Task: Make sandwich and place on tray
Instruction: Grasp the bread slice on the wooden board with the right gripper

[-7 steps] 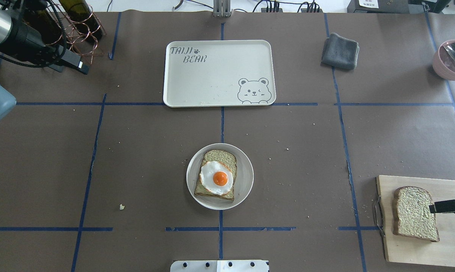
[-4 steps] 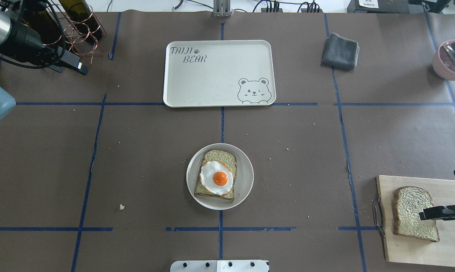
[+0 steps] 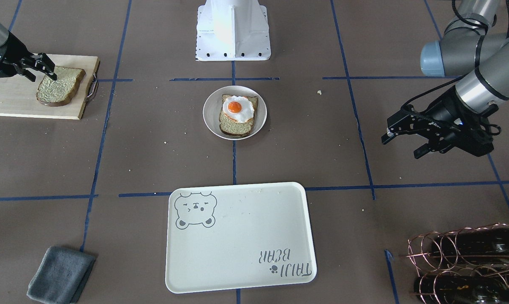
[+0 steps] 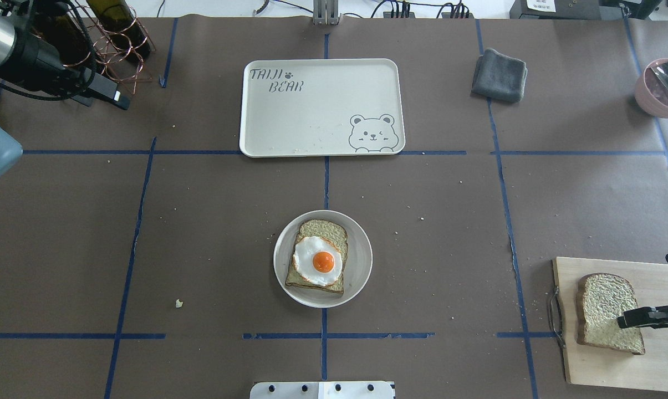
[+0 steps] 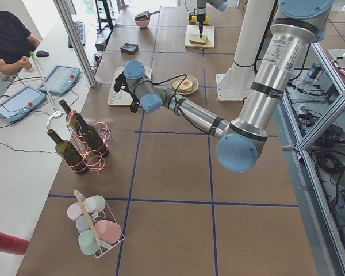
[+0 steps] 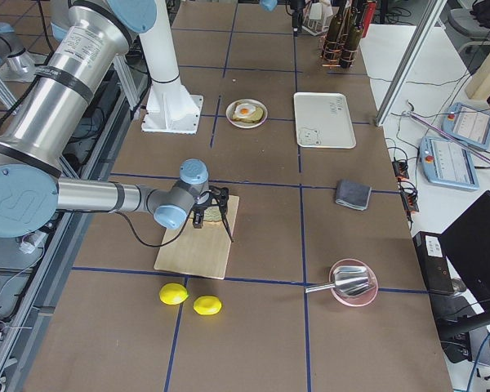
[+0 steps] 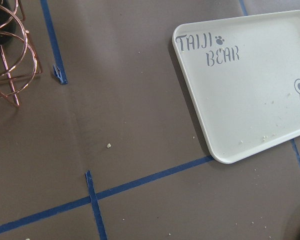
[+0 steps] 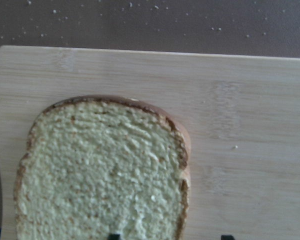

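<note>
One bread slice topped with a fried egg (image 4: 322, 260) lies on a round off-white plate (image 4: 362, 260) at the table's middle. The second bread slice (image 4: 602, 302) lies on a wooden cutting board (image 4: 605, 366) at the right. My right gripper (image 4: 644, 323) is open, low over that slice's right edge; its fingertips (image 8: 114, 236) straddle the crust in the right wrist view. The cream bear tray (image 4: 322, 108) is empty at the far middle. My left gripper (image 3: 400, 147) is open and empty, hovering at the far left beside the tray.
A wire rack with wine bottles (image 4: 112, 39) stands at the far left, behind my left arm. A grey cloth (image 4: 500, 75) and a pink bowl with a metal scoop (image 4: 663, 86) are at the far right. Two lemons (image 6: 190, 299) lie to the right of the board.
My right gripper has moved left and nearer over the slice on the board, and its second finger has come into view. The left arm has barely moved.
</note>
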Robot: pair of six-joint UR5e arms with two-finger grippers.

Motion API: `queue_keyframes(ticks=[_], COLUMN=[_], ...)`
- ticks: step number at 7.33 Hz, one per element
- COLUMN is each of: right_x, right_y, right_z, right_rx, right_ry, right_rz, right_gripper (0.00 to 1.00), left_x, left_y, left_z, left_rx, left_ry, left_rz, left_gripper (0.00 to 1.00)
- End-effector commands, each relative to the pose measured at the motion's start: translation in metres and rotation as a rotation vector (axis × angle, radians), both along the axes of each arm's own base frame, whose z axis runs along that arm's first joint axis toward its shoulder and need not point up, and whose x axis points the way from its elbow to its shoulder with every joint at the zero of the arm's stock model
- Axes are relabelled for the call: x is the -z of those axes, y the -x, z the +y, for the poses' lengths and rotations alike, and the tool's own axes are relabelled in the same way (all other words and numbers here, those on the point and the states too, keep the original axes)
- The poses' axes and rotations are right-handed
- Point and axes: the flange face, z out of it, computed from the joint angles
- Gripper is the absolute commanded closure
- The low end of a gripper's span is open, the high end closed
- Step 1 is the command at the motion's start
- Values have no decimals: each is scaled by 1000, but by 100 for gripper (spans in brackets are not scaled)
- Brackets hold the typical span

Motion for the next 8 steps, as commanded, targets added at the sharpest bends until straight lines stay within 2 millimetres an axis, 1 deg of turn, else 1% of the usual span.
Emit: queue_keyframes(ticks=[1,2,3,4,8], right_x=[-3,-3,-2,-2,9], right_y=[-1,-1,0,0,1], right_z=[0,0,0,0,-4], right_rx=[-2,-2,-2,-2,-11], right_ry=[3,3,2,2,-12], right_rz=[4,4,3,3,-18], right_gripper=[30,40,69,100,100], left_x=[-1,-1,-3,-4,-5], left_y=[0,0,-1,-1,-1], left_z=[-1,-1,-1,-1,-3], left_rx=[-1,-1,-1,-1,8], left_ry=[1,1,3,3,0], left_rz=[-2,-2,-3,-4,-11], left_gripper=[0,0,0,0,0])
